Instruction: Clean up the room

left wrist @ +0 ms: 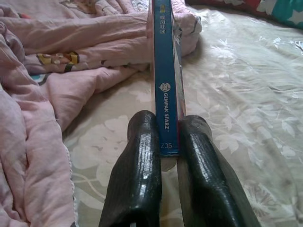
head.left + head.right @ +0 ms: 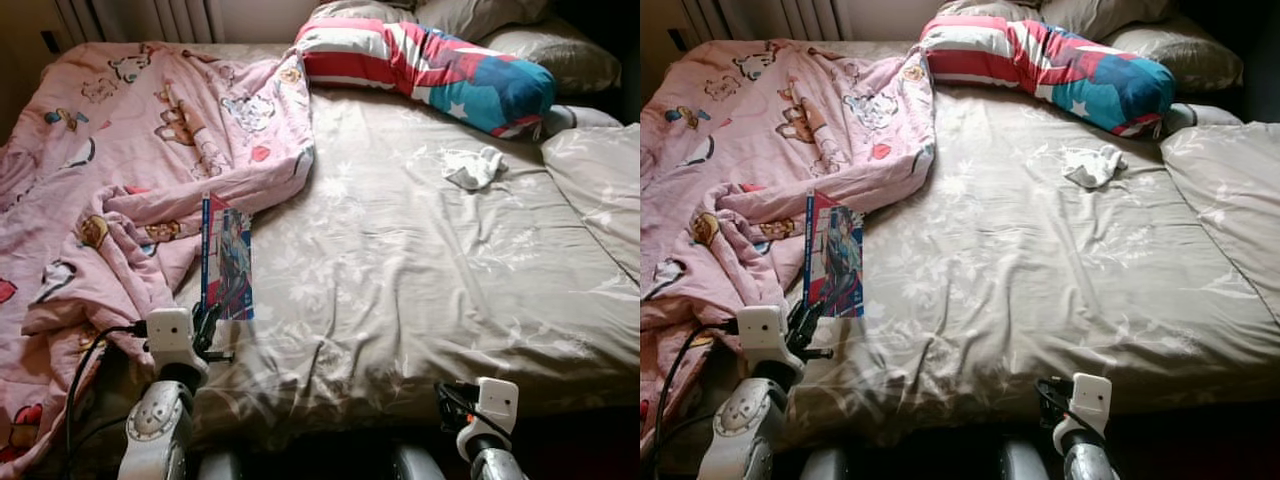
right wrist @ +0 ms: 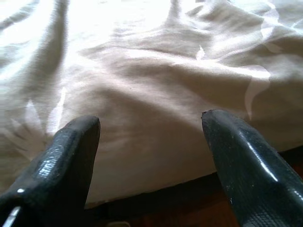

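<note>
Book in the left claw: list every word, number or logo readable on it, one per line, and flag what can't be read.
"GEMPAK STARZ", with a small round logo beside it: on the blue spine of the book pinched in the left claw.
"Z05": at the spine's lower end, between the fingertips.
Characters at the spine's top: small, but they look like "疾风社团".
Front cover, seen from the head views: illustrated, text too blurred to read.

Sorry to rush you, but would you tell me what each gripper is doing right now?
Left gripper: shut on the book, gripping its blue spine.
Right gripper: open, holding nothing, over the near edge of the bed sheet.
</note>
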{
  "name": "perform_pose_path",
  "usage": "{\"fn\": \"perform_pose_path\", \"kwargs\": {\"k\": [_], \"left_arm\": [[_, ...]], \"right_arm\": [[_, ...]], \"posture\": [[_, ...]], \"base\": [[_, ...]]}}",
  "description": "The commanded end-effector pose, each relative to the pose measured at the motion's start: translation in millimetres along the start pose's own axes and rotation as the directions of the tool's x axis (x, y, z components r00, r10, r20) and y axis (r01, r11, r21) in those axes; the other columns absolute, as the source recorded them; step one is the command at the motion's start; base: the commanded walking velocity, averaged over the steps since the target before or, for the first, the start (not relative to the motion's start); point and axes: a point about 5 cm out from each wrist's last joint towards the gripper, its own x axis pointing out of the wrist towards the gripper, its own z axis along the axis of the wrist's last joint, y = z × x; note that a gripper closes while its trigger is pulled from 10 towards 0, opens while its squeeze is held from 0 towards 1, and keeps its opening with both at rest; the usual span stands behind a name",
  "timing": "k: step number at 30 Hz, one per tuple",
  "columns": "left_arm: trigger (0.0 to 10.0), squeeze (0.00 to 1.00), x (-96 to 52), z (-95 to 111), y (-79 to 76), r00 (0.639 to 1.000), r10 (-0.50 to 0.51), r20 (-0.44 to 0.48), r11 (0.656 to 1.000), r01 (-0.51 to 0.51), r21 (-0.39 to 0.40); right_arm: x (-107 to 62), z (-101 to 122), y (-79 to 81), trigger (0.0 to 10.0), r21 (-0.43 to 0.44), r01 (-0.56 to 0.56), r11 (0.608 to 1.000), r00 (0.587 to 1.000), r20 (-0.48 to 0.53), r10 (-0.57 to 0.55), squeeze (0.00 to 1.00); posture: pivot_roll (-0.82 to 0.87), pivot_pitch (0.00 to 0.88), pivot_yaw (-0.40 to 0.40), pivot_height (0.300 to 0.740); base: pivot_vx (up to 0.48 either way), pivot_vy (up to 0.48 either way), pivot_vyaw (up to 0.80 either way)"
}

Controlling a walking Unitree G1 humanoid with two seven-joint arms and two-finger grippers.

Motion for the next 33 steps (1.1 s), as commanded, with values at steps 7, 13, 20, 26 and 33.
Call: {"fn": "perform_pose_path", "kwargs": {"k": [7,13,20,26,33], "left_arm": [[10.0,0.0,2.2,5,0.3,1.0,-0.002,0.026,1.0,0.002,0.004],[10.0,0.0,2.2,5,1.1,1.0,-0.004,0.024,1.0,0.004,0.004],[10.0,0.0,2.4,4,-0.1,1.0,-0.01,0.022,1.0,0.01,-0.001],[10.0,0.0,4.3,2,-1.2,1.0,-0.013,0.02,1.0,0.013,-0.004],[10.0,0.0,6.4,-1,-4.0,1.0,-0.028,0.01,1.0,0.028,-0.013]], "right_arm": [[-5.2,-9,-4.7,10.0,-0.003,0.015,1.0,0.999,-0.033,-0.015,0.0],[-7.5,-14,-5.3,10.0,-0.009,0.019,1.0,0.998,-0.053,-0.019,0.0],[-13.4,-26,-10.3,10.0,-0.022,0.042,0.999,0.992,-0.116,-0.044,0.0],[-23.7,-43,-18.3,10.0,-0.049,0.063,0.997,0.976,-0.203,-0.072,0.0],[-24.3,-45,-21.3,10.0,-0.057,0.073,0.996,0.971,-0.222,-0.084,0.0]], "posture": [[-0.01,0.209,-0.027,0.674],[-0.01,0.203,-0.027,0.714],[-0.01,0.18,-0.029,0.734],[0.0,0.146,-0.033,0.734],[0.0,0.108,-0.031,0.734]], "base": [[0.0,0.0,0.0],[0.0,0.0,0.0],[0.0,0.0,0.0],[0.0,0.0,0.0],[0.0,0.0,0.0]]}}
